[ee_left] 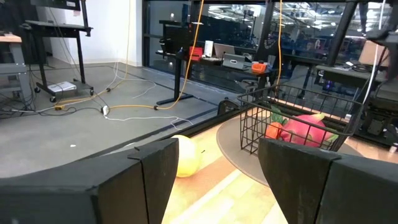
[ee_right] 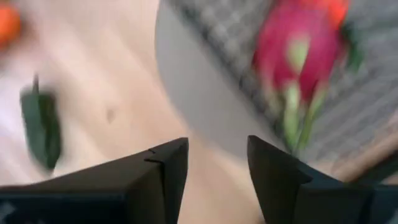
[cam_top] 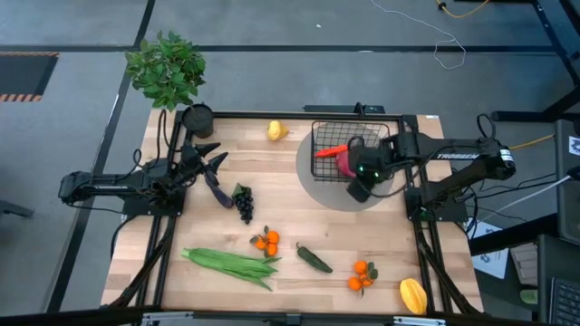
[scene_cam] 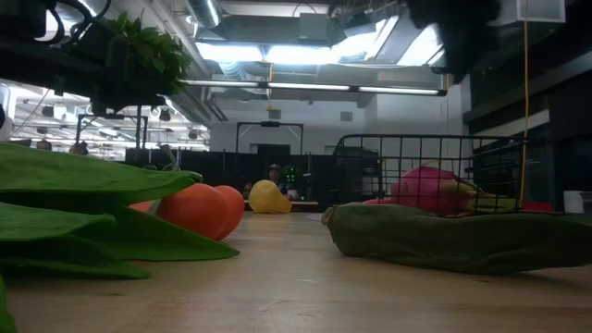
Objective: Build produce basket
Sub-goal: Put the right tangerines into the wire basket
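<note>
Basket, black wire mesh (cam_top: 356, 138), sits upper right of the high view on the wooden counter (cam_top: 290, 222), holding pink dragon fruit (cam_top: 345, 162) and carrot. Right claw (ee_right: 217, 163), released and empty, hovers at its lower edge. Long green pepper (cam_top: 314, 258) lies below-left, nearest this arm. Left claw (ee_left: 211, 174) waits released, far left.

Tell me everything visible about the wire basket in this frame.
The basket is black wire mesh, roughly square, with an open grid and an open top. It stands upright on a grey round mat at the far right part of the wooden table. Inside lie a pink dragon fruit and a carrot. The right end effector is over the basket's near edge, fingers open and empty; whether it touches the wire cannot be told. The pear lies outside, to its left.
</note>
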